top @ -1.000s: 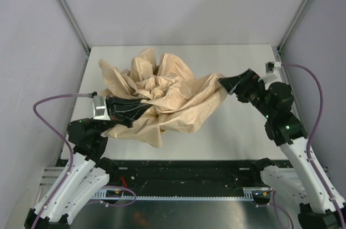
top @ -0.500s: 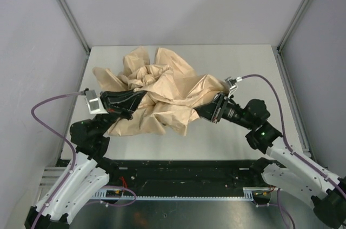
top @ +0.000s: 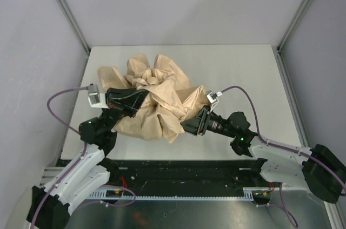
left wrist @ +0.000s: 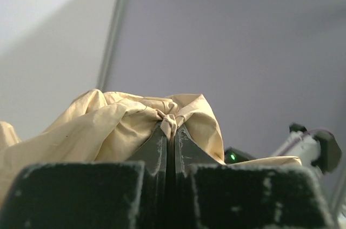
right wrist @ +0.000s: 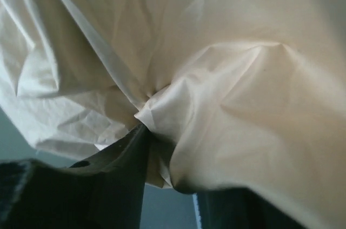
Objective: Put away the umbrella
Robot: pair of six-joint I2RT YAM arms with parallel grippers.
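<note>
Left gripper (left wrist: 170, 130) pinched tight on umbrella (top: 162, 96) fabric | right gripper (top: 188, 127) buried under cloth, one finger covered, grip unclear | umbrella bunched above mid-table (top: 243, 72) between both | shaft, handle hidden

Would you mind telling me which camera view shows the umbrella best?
The top external view: it shows the umbrella, a crumpled beige heap held above the table, in full. The left wrist view shows only a fold pinched in the shut left claw; the right wrist view shows only close-up fabric bunched against the right claw.
</note>
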